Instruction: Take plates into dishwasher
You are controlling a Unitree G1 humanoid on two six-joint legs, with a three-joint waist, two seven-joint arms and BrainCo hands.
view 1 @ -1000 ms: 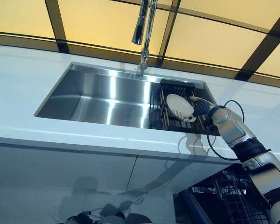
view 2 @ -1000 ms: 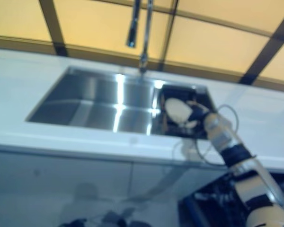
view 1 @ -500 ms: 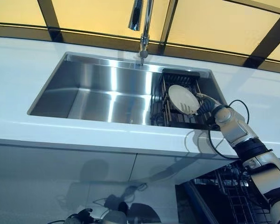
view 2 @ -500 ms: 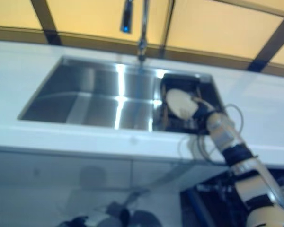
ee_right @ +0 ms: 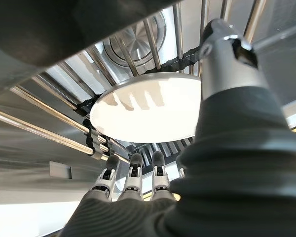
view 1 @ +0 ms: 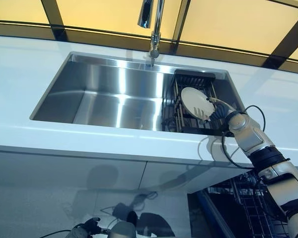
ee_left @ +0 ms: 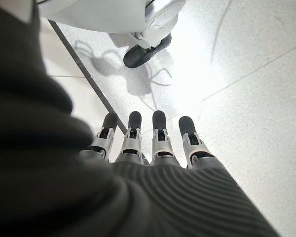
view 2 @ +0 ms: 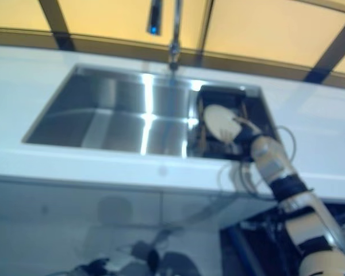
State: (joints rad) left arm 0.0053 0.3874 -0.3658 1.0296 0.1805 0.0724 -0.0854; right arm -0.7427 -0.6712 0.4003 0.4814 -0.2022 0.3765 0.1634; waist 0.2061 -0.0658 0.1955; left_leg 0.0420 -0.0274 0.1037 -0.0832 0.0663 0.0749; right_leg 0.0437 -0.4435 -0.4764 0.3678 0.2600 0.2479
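Steel sink [view 1: 107,101] sunk into a white table [view 1: 20,74], tap [view 1: 154,22] rising at the sink's 12 o'clock edge. Dark wire rack [view 1: 188,106] sitting in the sink's 3 o'clock end. One white plate [view 1: 196,100] standing tilted on edge among the rack's bars, face turned toward the right hand [view 1: 217,115]. Right hand reaching in from 4 o'clock over the table's front edge, fingers [ee_right: 133,170] extended along the plate's lower rim in the wrist view, thumb [ee_right: 222,54] raised past the far side of the rim; fingers straight rather than curled, so relaxed, not clamped on the plate, though whether the tips actually touch the rim cannot be told. Shadows of the fingers lying across the plate's face. Round drain [ee_right: 135,47] visible past the rack's bars behind the plate. Below the table at 5 o'clock, an open dishwasher [view 1: 248,208] with dark wire racking, well apart from the plate. Left hand [ee_left: 148,143] hanging low over pale speckled floor [ee_left: 246,74], fingers straight and side by side, holding nothing; only a dark smudge of it visible at the bottom edge of the head view.
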